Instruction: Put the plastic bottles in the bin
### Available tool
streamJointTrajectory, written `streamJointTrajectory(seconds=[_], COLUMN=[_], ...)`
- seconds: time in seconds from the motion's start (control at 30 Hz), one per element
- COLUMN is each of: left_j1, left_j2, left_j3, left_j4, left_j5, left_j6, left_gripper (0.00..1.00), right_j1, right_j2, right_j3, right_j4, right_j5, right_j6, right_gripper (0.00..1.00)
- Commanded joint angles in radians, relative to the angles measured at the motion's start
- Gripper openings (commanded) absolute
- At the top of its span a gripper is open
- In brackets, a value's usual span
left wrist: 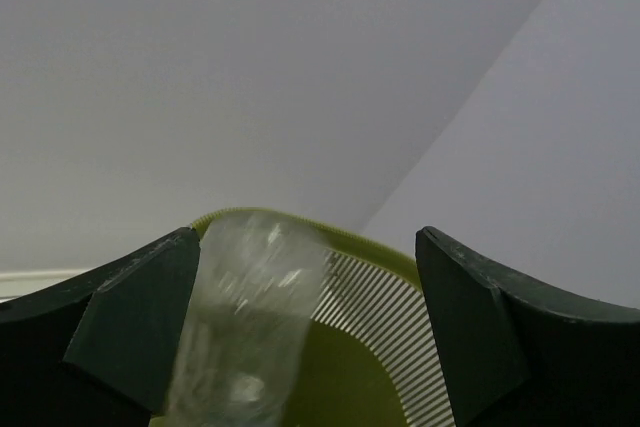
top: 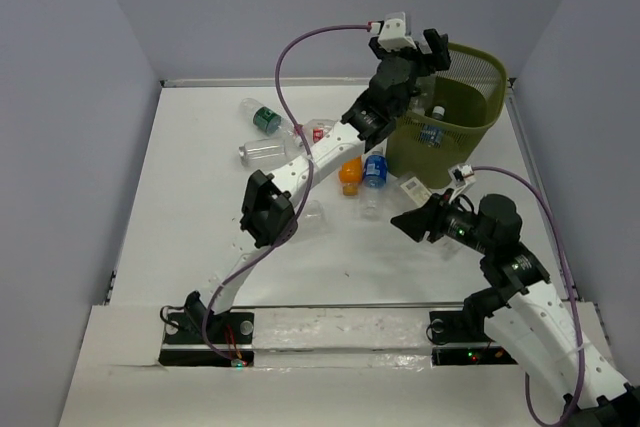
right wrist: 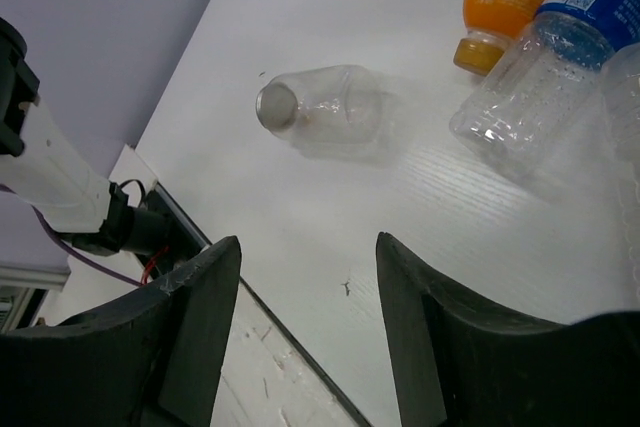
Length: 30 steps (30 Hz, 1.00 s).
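We held our left gripper (left wrist: 307,244) spread wide above the bin (top: 476,97) at the far right, a blurred clear bottle (left wrist: 250,317) ungripped between its jaws, while our right gripper (right wrist: 305,242), slightly parted and empty, hung near the other plastic bottles (top: 375,170) lying on the table (top: 200,197) left of the bin.

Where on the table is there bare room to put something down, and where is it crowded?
Bare: the wide strip between the left wall and the left arm, and the near patch between that arm and the right gripper. Crowded: the middle, where the plastic bottles lie beside the bin.
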Motion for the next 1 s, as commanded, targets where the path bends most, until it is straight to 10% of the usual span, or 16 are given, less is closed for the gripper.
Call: streamJointTrajectory(seconds=[0.0, 0.27, 0.53, 0.7, 0.97], left_j1=[-0.011, -0.004, 0.252, 0.505, 0.538], left_j2=[-0.095, -0.479, -0.967, -1.005, -1.086], left_j3=[-0.016, -0.314, -1.127, -1.267, -1.382], left_j4=[0.101, -0.09, -0.235, -0.296, -0.275], left_j5=[0.036, -0.1, -0.028, 0.134, 0.161], left_j6=[0.063, 0.241, -0.257, -0.386, -0.396], left_gripper=[0.99, 0.99, 0.99, 0.99, 0.99], right_j1=[0.011, 0.079, 0.268, 0.362, 0.4], right_j2=[0.029, 0.157, 0.35, 0.508, 0.836], right_j3=[0.026, 0.082, 0.138, 0.207, 0.49], right_j4=[0.025, 0.115, 0.235, 0.223, 0.043], right_j5=[-0.004, 0.029, 0.14, 0.172, 0.158], right_j6=[-0.032, -0.062, -0.096, -0.164, -0.469], right_gripper=[0.65, 0.79, 0.8, 0.79, 0.79])
